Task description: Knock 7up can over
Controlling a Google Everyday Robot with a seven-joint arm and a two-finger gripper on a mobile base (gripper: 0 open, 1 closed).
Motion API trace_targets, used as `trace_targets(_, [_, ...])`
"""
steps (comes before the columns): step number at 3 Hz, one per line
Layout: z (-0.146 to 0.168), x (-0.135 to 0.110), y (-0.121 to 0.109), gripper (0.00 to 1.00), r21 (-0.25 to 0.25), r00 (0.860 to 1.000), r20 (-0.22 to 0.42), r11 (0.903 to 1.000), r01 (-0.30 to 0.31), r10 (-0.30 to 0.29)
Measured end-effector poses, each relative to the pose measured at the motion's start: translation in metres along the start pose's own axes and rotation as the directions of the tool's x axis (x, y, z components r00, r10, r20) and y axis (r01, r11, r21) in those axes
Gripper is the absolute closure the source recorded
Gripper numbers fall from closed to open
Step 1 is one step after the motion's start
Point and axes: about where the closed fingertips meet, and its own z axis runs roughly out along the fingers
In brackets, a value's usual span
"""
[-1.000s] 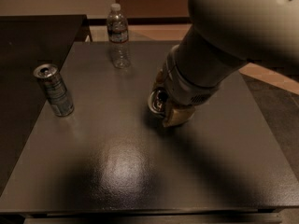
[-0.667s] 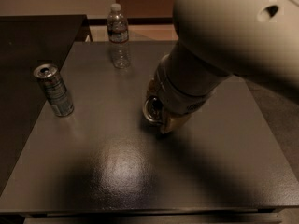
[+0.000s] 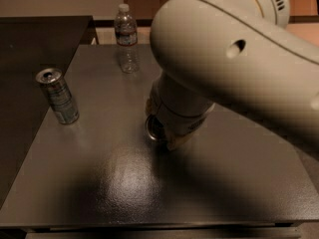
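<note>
My arm fills the middle and right of the camera view. Its gripper (image 3: 172, 137) points down at the table's middle, just above the surface. A round silvery rim (image 3: 152, 128) shows at the gripper's left edge. It looks like the top of the 7up can, facing the camera. The rest of that can is hidden behind the gripper and wrist, so I cannot tell whether it stands or lies.
A darker silver can with bluish-grey stripes (image 3: 59, 97) stands near the left edge of the dark table (image 3: 119, 183). A clear plastic bottle (image 3: 126, 39) stands at the back. A second dark surface (image 3: 30, 44) adjoins on the left.
The arm has swung left and nearer the camera. The gripper and the silvery rim beside it have shifted slightly left over the table. The striped can and the bottle have not moved.
</note>
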Motion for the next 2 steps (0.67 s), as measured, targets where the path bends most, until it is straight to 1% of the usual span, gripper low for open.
trace_targets(1, [-0.0049, -0.0018, -0.0022, 0.0, 0.01, 1.0, -0.003, 0.9999, 0.002, -0.002])
trace_targets(2, [-0.005, -0.0019, -0.0023, 0.0, 0.011, 1.0, -0.003, 0.9999, 0.002, -0.002])
